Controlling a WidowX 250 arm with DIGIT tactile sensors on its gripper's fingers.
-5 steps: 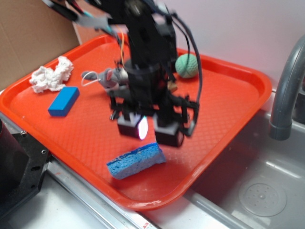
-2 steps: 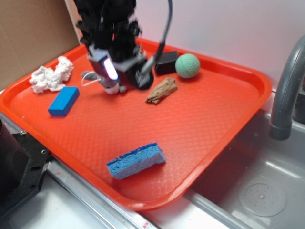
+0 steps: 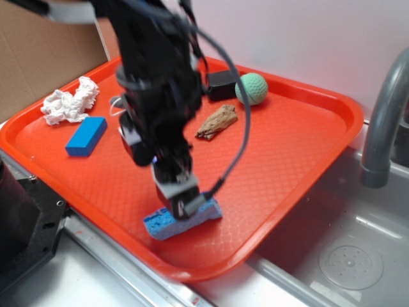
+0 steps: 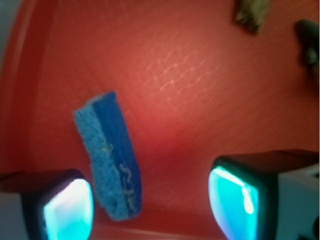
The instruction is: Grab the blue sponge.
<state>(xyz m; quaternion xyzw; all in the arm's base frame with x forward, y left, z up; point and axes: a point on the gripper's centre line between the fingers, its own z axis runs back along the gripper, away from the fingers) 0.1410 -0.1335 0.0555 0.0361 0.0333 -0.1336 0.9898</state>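
Note:
The blue sponge lies near the front edge of the orange tray, light blue with a darker blue layer on top. My gripper is still well above it, not centred over it, and hides part of it. In the wrist view the sponge runs lengthwise, and its near end sits between my fingers, close to the left pad. The right pad stands far from it. The gripper is open and holds nothing.
A smooth dark blue block and a crumpled white cloth lie at the tray's left. A green ball, a black block and a brown bark piece sit at the back. A sink and grey faucet are to the right.
The arm swung from the back left of the tray forward toward the sponge. The sponge has not moved.

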